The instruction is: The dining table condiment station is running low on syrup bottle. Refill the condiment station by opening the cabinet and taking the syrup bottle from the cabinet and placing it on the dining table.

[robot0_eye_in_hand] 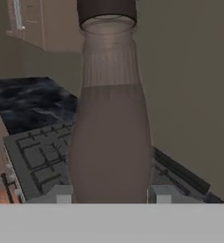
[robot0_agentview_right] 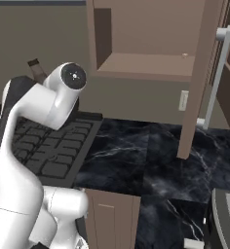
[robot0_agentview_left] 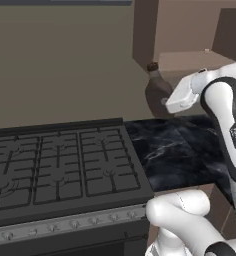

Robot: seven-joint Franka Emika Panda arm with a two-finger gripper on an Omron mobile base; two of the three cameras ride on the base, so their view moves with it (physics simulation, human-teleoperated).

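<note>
The syrup bottle (robot0_eye_in_hand: 109,133), dark brown with a ribbed narrow neck and dark cap, stands upright between my two finger tips, and my gripper (robot0_eye_in_hand: 111,195) is shut on its lower body. In the left base view the syrup bottle (robot0_agentview_left: 155,86) hangs in the air in front of the wall, above the back of the counter, with my gripper (robot0_agentview_left: 165,101) on its right side. From the right, just the bottle's neck and cap (robot0_agentview_right: 36,70) stick out behind my arm. The cabinet (robot0_agentview_right: 146,63) stands open and its shelf is bare. The dining table is out of view.
A black gas stove (robot0_agentview_left: 60,165) lies left of a black marble counter (robot0_agentview_left: 180,150). The open cabinet door (robot0_agentview_right: 197,82) with its silver bar handle (robot0_agentview_right: 215,78) juts out over the counter at the right. A brown base cabinet (robot0_agentview_right: 109,216) sits below.
</note>
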